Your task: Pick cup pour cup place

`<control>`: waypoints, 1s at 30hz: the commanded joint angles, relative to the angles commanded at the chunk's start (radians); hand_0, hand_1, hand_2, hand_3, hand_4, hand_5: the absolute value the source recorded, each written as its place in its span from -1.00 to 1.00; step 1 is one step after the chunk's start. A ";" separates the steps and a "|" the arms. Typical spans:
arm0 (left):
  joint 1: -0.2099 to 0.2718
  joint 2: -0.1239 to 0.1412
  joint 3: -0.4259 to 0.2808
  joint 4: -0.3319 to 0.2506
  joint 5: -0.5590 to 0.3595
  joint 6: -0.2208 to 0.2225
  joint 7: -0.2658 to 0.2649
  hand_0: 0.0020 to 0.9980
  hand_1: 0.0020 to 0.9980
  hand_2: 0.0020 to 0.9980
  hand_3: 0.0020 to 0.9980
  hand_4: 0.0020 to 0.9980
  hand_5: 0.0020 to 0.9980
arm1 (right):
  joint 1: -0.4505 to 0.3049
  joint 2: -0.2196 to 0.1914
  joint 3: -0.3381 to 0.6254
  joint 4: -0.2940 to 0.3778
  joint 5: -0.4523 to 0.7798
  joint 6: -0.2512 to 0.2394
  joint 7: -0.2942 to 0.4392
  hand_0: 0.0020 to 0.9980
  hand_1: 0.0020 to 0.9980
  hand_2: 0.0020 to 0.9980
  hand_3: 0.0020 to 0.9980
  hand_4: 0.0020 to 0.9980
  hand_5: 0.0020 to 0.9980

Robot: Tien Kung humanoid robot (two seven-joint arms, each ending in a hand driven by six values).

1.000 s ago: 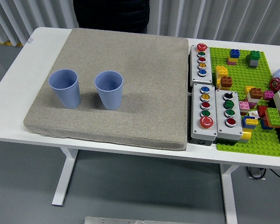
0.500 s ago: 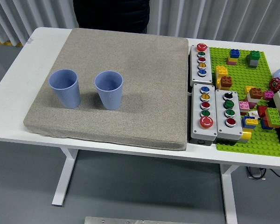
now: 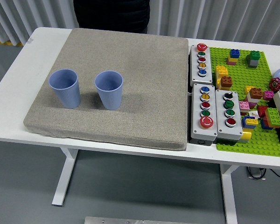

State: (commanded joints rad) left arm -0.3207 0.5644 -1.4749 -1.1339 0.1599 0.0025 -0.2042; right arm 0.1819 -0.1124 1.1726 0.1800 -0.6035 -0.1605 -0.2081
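Two blue plastic cups stand upright on a grey fabric mat on the white table. The left cup is near the mat's left edge. The right cup stands a short gap to its right. I cannot see inside either cup well enough to tell any contents. Neither of my hands is in view.
Three grey button boxes sit right of the mat. A green baseplate with several coloured bricks lies at the far right. A person in dark clothing stands at the table's far side.
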 joint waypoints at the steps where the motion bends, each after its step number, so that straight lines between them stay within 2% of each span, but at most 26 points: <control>1: 0.000 0.000 0.000 0.000 0.001 -0.001 -0.001 0.60 0.57 0.76 0.79 0.84 1.00 | 0.001 0.000 -0.002 0.000 0.002 -0.001 0.000 0.44 0.37 0.47 0.40 -0.37 -0.42; 10: 0.003 0.000 -0.002 0.004 0.005 -0.013 -0.006 0.60 0.56 0.77 0.82 0.85 1.00 | 0.000 0.001 -0.004 0.000 0.003 0.000 0.000 0.44 0.37 0.47 0.40 -0.37 -0.42; 12: 0.003 -0.001 -0.002 0.006 0.036 -0.023 -0.009 0.60 0.56 0.77 0.82 0.85 1.00 | -0.002 0.001 -0.006 0.000 0.005 0.000 0.000 0.44 0.37 0.47 0.40 -0.37 -0.42; 13: 0.003 -0.002 -0.003 0.006 0.044 -0.025 -0.010 0.60 0.56 0.79 0.90 0.44 -0.23 | -0.003 0.001 -0.006 0.000 0.006 0.000 0.000 0.44 0.38 0.47 0.40 -0.37 -0.41; 18: 0.004 -0.002 -0.003 0.007 0.045 -0.021 -0.012 0.60 0.56 0.79 0.90 0.44 -0.23 | -0.006 0.002 -0.007 0.000 0.005 0.001 0.000 0.44 0.38 0.47 0.40 -0.37 -0.41; 19: 0.005 -0.002 -0.003 0.007 0.042 -0.019 -0.012 0.60 0.56 0.78 0.90 0.56 -0.07 | -0.007 0.002 -0.006 0.000 0.005 0.001 -0.001 0.44 0.37 0.47 0.40 -0.37 -0.42; 24: 0.007 -0.001 -0.001 0.005 0.028 -0.011 -0.012 0.60 0.56 0.78 0.90 0.56 -0.07 | -0.010 0.002 -0.006 0.000 0.003 0.002 -0.001 0.44 0.37 0.47 0.40 -0.37 -0.42; 25: 0.008 -0.001 -0.001 0.005 0.027 -0.010 -0.013 0.60 0.56 0.78 0.89 0.83 0.85 | -0.010 0.002 -0.005 0.000 0.002 0.002 -0.001 0.44 0.37 0.47 0.40 -0.37 -0.41; 30: 0.006 0.000 -0.004 0.004 0.029 -0.008 -0.013 0.60 0.56 0.78 0.89 0.83 0.85 | -0.007 0.002 -0.007 0.000 0.006 0.003 -0.001 0.44 0.37 0.47 0.40 -0.37 -0.41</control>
State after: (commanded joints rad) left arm -0.3149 0.5640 -1.4789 -1.1296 0.1885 -0.0060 -0.2175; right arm 0.1750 -0.1108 1.1660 0.1800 -0.5975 -0.1580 -0.2086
